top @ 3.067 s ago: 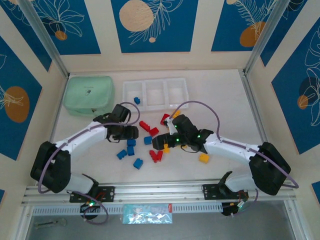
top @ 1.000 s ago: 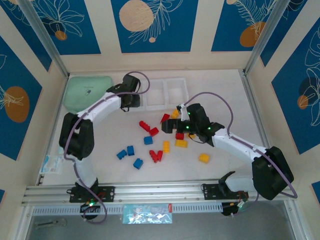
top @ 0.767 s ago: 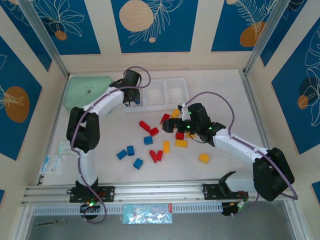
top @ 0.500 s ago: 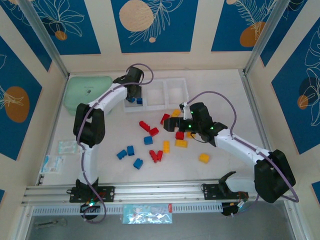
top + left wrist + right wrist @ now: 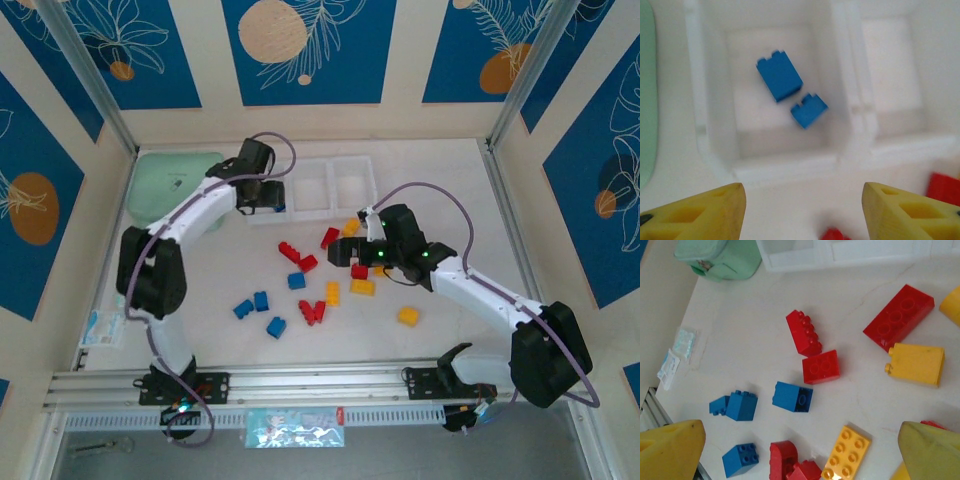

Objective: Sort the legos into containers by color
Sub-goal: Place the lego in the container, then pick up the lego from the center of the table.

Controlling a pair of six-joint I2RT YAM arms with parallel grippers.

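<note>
The containers are three joined white bins at the back. My left gripper hangs over the left bin, open, with nothing between its yellow fingers. Two blue legos lie in that left bin; the middle bin holds nothing. Loose red, blue and yellow legos are scattered mid-table. My right gripper hovers open above them. Below it lie a blue brick, a red brick and a yellow plate.
A mint-green pouch sits left of the bins, close to my left arm. Small plastic packets lie at the table's left edge. More blue bricks lie front left, and one yellow brick lies front right.
My left gripper has opened over the left bin, and a second blue brick now lies in it. The right gripper has hardly moved and stays open.
</note>
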